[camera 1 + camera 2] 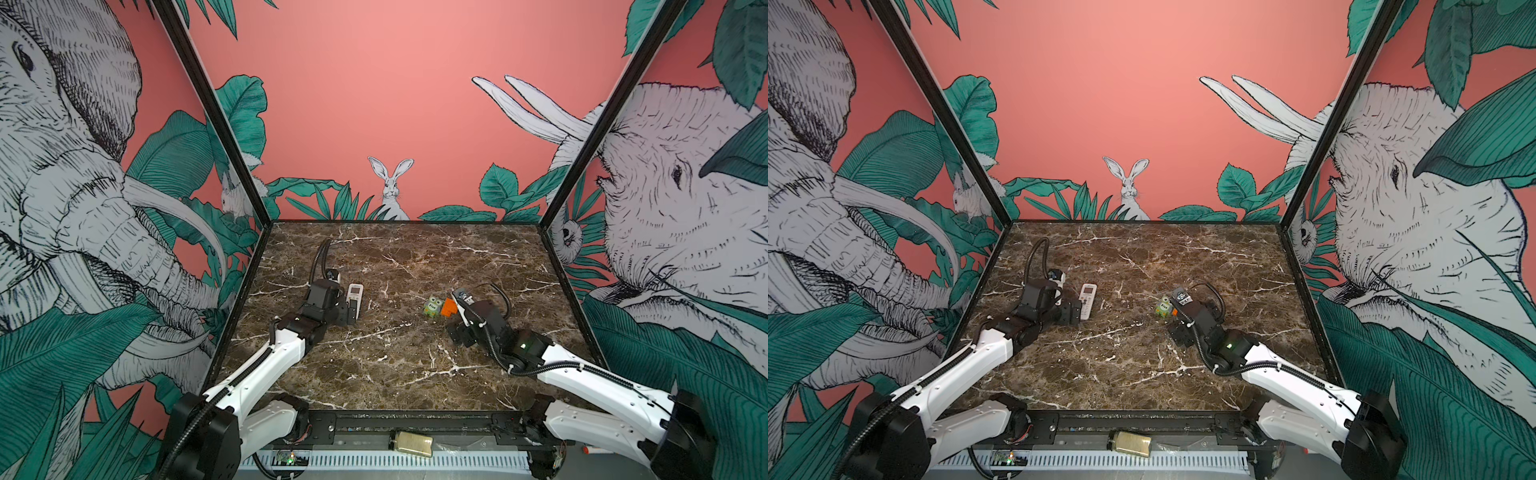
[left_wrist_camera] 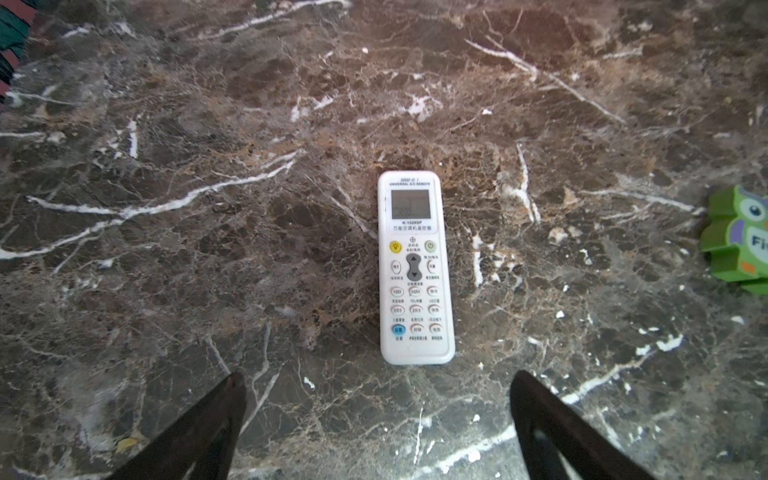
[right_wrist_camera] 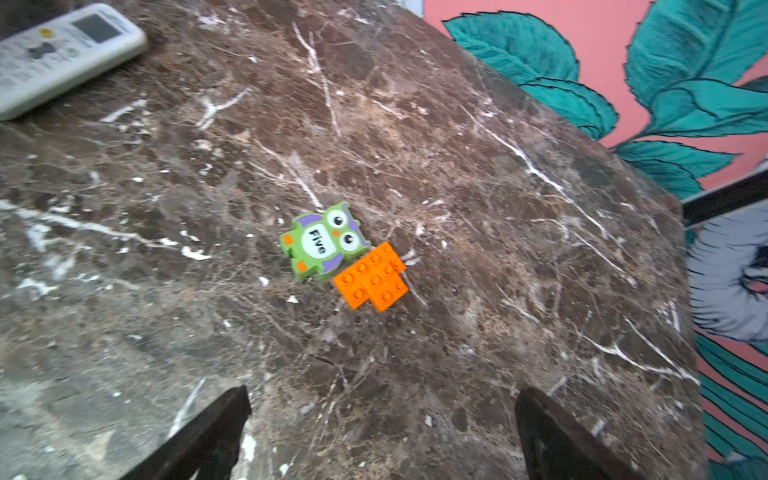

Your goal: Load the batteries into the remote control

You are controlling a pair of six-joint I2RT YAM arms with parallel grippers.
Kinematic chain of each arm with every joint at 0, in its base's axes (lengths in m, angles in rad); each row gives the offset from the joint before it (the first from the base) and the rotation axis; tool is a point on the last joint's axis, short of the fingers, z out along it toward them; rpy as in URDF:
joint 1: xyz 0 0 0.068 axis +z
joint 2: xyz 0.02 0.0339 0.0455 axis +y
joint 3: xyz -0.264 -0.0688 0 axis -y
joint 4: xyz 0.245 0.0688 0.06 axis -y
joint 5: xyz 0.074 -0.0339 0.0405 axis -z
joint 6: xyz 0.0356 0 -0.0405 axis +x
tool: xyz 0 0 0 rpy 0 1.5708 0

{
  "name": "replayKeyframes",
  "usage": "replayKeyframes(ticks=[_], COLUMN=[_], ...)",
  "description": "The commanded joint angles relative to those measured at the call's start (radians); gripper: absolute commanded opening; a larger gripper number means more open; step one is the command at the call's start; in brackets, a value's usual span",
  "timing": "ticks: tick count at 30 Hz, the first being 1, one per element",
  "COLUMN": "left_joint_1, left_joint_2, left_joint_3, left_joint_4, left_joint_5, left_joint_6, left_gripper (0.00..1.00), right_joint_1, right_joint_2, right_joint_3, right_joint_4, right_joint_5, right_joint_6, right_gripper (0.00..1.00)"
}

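remote control (image 2: 415, 268) lies flat, face up, with bare marble table (image 2: 166, 249) along both long sides and past its display end, so there's room to come in from either side. the left gripper (image 2: 378, 376), jaws spread wider than the remote, sits just short of its button end. obstacles on the marble: a green owl toy (image 3: 324, 241) touching an orange brick (image 3: 374, 276), ahead of the wide-spread right gripper (image 3: 383, 391) and well apart from the remote, with an open lane between the arms.

Green owl (image 3: 324, 243) (purple wings) touches orange bricks (image 3: 372, 278); remote control (image 3: 62, 54) lies well apart.
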Motion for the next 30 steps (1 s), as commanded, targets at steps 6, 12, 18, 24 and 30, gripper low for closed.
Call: replayKeyframes(ticks=[6, 12, 18, 24, 30], left_joint_1=[0.003, 0.004, 0.004, 0.004, 0.004], left_joint_2=[-0.026, -0.036, -0.020, 0.025, 0.094], left_joint_3=[-0.017, -0.032, -0.063, -0.075, -0.068], left_joint_4=[-0.013, -0.018, 0.104, 0.229, 0.354], left_joint_5=[-0.214, -0.432, -0.488, -0.540, -0.608], left_joint_6=[-0.121, -0.106, -0.011, 0.087, 0.174], left_gripper=[0.99, 0.99, 0.99, 1.00, 1.00], right_joint_1=[-0.091, -0.210, -0.334, -0.470, -0.540], right_joint_2=[-0.103, -0.156, -0.175, -0.061, 0.086], right_joint_3=[-0.175, -0.254, -0.325, -0.376, -0.465], right_joint_4=[0.354, 0.446, 0.575, 0.738, 1.088], right_joint_5=[0.257, 0.245, 0.121, 0.075, -0.024], right_joint_6=[-0.049, -0.099, -0.178, -0.207, -0.259], right_gripper=[0.99, 0.99, 0.99, 0.99, 0.99])
